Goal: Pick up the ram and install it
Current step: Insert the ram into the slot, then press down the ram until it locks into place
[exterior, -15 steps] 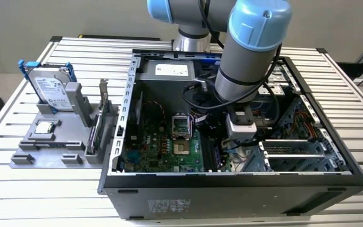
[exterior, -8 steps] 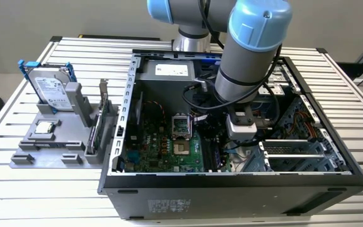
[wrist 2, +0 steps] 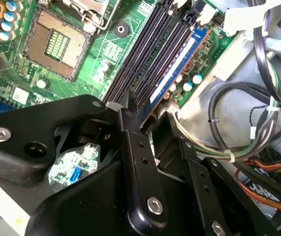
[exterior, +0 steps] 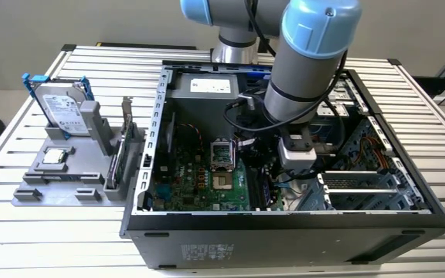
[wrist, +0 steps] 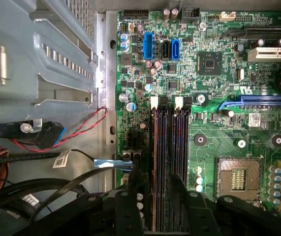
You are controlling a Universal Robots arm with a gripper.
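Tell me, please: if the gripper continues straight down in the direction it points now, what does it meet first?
Most likely the ram, standing in a memory slot directly below the gripper. Under it lies the motherboard. Depth is unclear, so contact may exist already.

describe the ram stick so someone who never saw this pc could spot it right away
Look inside the open computer case, at the green motherboard and its row of long dark memory slots beside the square processor socket. The ram stands on edge in the slot at the end of the row farthest from the socket, just ahead of the gripper. Its blue label sets it apart; the neighbouring slots look empty.
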